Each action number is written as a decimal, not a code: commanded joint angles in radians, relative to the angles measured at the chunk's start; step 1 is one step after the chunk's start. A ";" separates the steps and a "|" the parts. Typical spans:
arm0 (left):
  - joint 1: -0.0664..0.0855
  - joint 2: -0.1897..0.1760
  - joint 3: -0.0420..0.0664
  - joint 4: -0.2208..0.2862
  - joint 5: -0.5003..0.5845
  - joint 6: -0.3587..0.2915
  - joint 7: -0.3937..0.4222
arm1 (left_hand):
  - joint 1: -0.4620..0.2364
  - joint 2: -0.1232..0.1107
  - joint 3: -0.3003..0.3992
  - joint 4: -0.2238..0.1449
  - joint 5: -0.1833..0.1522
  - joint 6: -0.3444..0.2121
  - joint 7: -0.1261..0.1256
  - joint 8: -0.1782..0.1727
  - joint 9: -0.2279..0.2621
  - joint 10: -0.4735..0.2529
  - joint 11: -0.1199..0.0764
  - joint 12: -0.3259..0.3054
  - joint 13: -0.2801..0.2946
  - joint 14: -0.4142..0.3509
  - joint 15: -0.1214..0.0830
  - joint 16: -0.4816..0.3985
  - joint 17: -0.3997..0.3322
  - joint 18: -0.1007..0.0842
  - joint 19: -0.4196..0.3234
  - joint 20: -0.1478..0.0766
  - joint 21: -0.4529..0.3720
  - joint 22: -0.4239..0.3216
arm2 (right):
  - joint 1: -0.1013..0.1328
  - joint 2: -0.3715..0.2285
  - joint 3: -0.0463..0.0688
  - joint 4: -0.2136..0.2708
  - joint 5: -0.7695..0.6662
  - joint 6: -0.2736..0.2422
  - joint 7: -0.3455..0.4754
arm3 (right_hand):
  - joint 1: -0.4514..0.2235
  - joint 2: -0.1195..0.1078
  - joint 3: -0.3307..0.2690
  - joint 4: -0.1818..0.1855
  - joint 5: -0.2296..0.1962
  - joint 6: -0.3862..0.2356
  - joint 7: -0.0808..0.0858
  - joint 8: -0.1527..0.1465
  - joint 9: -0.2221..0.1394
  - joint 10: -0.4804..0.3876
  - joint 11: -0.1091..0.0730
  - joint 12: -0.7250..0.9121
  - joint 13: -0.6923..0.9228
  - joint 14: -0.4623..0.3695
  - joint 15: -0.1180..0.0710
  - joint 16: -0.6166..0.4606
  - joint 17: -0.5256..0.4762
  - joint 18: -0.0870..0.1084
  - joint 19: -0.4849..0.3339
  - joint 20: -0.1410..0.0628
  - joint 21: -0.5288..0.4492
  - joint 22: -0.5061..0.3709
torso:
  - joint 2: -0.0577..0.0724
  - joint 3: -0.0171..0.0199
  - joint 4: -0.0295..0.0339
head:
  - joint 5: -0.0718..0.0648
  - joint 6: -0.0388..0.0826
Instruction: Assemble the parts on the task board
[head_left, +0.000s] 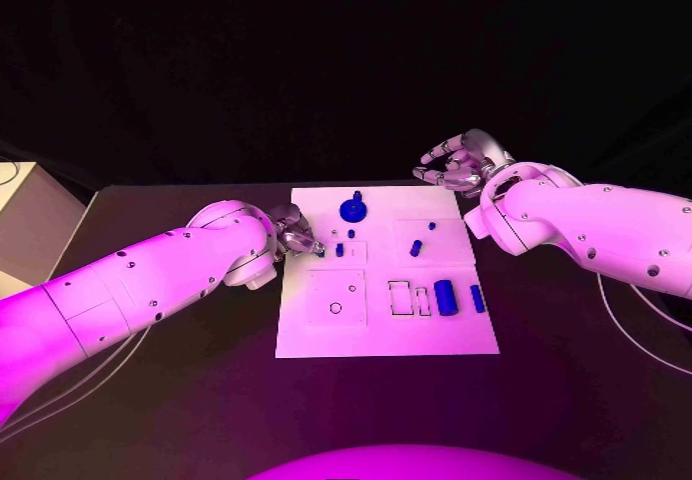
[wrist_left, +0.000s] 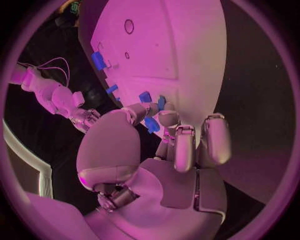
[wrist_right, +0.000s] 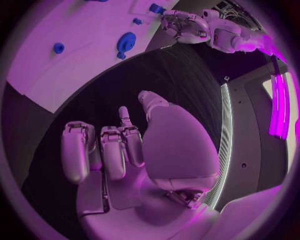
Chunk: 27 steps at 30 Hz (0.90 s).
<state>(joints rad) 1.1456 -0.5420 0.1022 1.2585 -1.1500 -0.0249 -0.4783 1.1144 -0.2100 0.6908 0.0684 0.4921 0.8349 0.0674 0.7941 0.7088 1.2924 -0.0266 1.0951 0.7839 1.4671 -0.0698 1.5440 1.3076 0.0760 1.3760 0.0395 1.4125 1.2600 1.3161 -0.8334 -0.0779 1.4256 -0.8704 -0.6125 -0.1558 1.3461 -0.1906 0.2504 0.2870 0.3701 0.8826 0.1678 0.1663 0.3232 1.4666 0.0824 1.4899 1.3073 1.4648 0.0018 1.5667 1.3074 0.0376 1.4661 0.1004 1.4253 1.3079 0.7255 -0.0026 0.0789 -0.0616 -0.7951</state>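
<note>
My left hand (head_left: 293, 233), mid-frame at the left edge of the white rectangular task board (head_left: 387, 330), pinches a small blue part (wrist_left: 151, 124). My right hand (head_left: 459, 162), upper right w/ fingers curled in, holds nothing, off the board's top-right corner.

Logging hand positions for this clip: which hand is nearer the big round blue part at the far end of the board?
Left. The left hand is at the board's left edge, just beside the round blue part. The right hand is off the board's far right corner, farther away.
</note>
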 joint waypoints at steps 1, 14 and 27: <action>-0.008 0.008 -0.006 0.002 0.027 0.044 0.001 | 0.019 0.003 0.078 -0.084 -0.006 0.011 -0.019 0.005 0.009 0.006 0.000 0.005 0.002 0.093 -0.009 0.007 0.227 -0.004 0.001 -0.005 -0.003 0.001 | -0.001 0.000 0.000 0.001 -0.004 0.010 0.012 | -0.008 0.001 0.008 0.000 0.008 -0.005 0.000 0.004 -0.001 0.021 0.000 0.005 0.185 0.104 0.001 0.000 0.254 0.000 0.058 -0.002 -0.004 0.125 | -0.001 -0.0005 0.0002 | 0.000 -0.002; -0.008 0.012 -0.006 0.001 0.029 0.007 0.011 | 0.029 0.000 0.047 -0.076 -0.027 0.027 -0.025 0.005 0.009 0.018 -0.004 0.015 0.017 0.095 -0.012 0.010 0.232 -0.005 0.005 -0.007 -0.002 0.006 | -0.002 0.001 0.000 0.001 -0.003 0.010 0.013 | -0.009 0.003 0.012 0.000 0.014 -0.005 0.000 0.004 -0.001 0.022 0.000 0.005 0.185 0.104 0.001 0.000 0.254 0.000 0.058 -0.002 -0.004 0.125 | 0.000 -0.0011 0.0006 | 0.001 -0.006; -0.008 0.015 -0.006 -0.002 0.029 -0.011 0.014 | 0.039 -0.004 0.032 -0.074 -0.046 0.042 -0.030 0.002 0.008 0.027 -0.008 0.025 0.032 0.096 -0.015 0.012 0.236 -0.007 0.009 -0.010 0.001 0.011 | -0.002 0.001 0.000 0.001 -0.003 0.009 0.013 | -0.010 0.003 0.016 -0.001 0.021 -0.005 0.000 0.004 -0.001 0.021 0.000 0.005 0.185 0.104 0.000 0.000 0.254 0.000 0.058 -0.002 -0.005 0.124 | 0.000 -0.0012 0.0007 | 0.000 -0.008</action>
<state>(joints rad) 1.1463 -0.5337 0.1026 1.2562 -1.1313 -0.0467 -0.4706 1.1436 -0.2177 0.6718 0.0494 0.4473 0.8476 0.0622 0.7941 0.7207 1.3104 -0.0340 1.1167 0.8163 1.4671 -0.0768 1.5518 1.3076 0.0759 1.3832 0.0323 1.4125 1.2721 1.3148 -0.8333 -0.0779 1.4261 -0.8700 -0.6125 -0.1547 1.3462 -0.1907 0.2615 0.2870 0.3856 0.8826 0.1678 0.1663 0.3232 1.4666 0.0824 1.4899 1.3073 1.4648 0.0018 1.5667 1.3074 0.0376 1.4661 0.1004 1.4253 1.3074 0.7251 -0.0036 0.0793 -0.0609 -0.8028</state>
